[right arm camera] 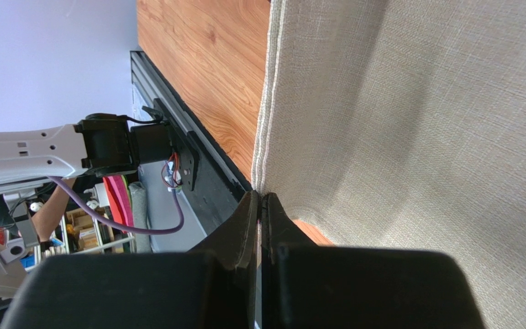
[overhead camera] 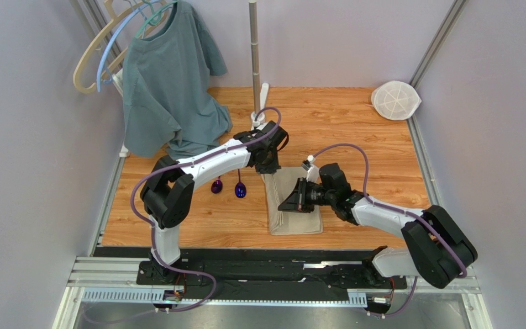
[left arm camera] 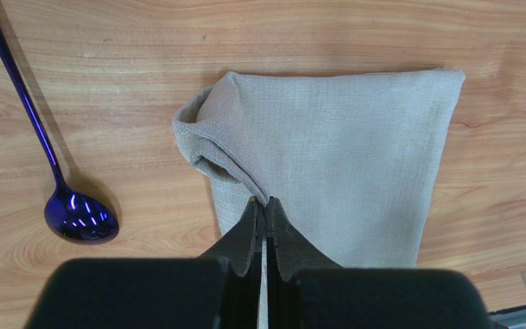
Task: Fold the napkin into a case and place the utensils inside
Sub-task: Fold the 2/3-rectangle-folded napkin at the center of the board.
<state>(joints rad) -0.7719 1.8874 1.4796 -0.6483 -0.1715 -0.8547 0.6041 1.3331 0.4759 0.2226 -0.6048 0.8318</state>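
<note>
The beige napkin (overhead camera: pixel 299 205) lies folded into an oblong on the wooden table, just right of centre. My left gripper (overhead camera: pixel 268 166) is at its far end, shut on a lifted fold of the cloth; in the left wrist view (left arm camera: pixel 264 203) the napkin (left arm camera: pixel 355 164) bulges up at that pinch. My right gripper (overhead camera: pixel 292 200) is at the napkin's left edge, and in the right wrist view (right arm camera: pixel 260 197) it is shut on the hemmed edge of the napkin (right arm camera: pixel 410 116). Two purple spoons (overhead camera: pixel 216 185) (overhead camera: pixel 240 190) lie left of the napkin. One spoon (left arm camera: pixel 74 212) shows in the left wrist view.
A grey-green T-shirt (overhead camera: pixel 166 82) hangs on hangers at the back left, its hem on the table. A metal pole (overhead camera: pixel 253 48) stands at the back centre. A white mesh disc (overhead camera: pixel 396 99) lies at the back right. A black rail (overhead camera: pixel 259 269) runs along the near edge.
</note>
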